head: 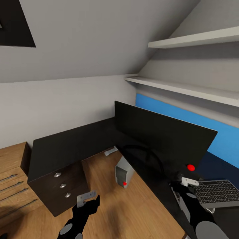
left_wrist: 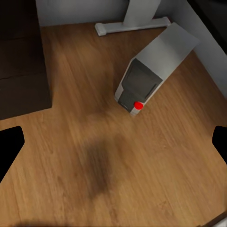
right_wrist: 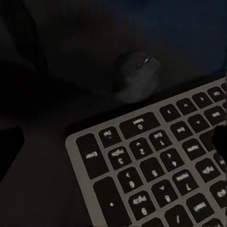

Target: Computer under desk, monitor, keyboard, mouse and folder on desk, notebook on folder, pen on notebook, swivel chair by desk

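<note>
- Both jaws stand open and empty: left gripper (head: pixel 89 198) hangs above the floor, right gripper (head: pixel 186 183) over the keyboard (right_wrist: pixel 161 165).
- Mouse (right_wrist: pixel 136 80) lies just beside the keyboard's edge on the desk (head: pixel 66 146), probably awaiting pickup.
- Computer (left_wrist: pixel 153 66) stands under the desk, as required.

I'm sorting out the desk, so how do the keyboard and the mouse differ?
The keyboard is a flat, wide rectangle; the mouse is a small rounded lump. The keyboard has a silver-grey frame around dark keys, while the mouse is dark all over. Both lie on the black desk, close together near the monitor.
</note>
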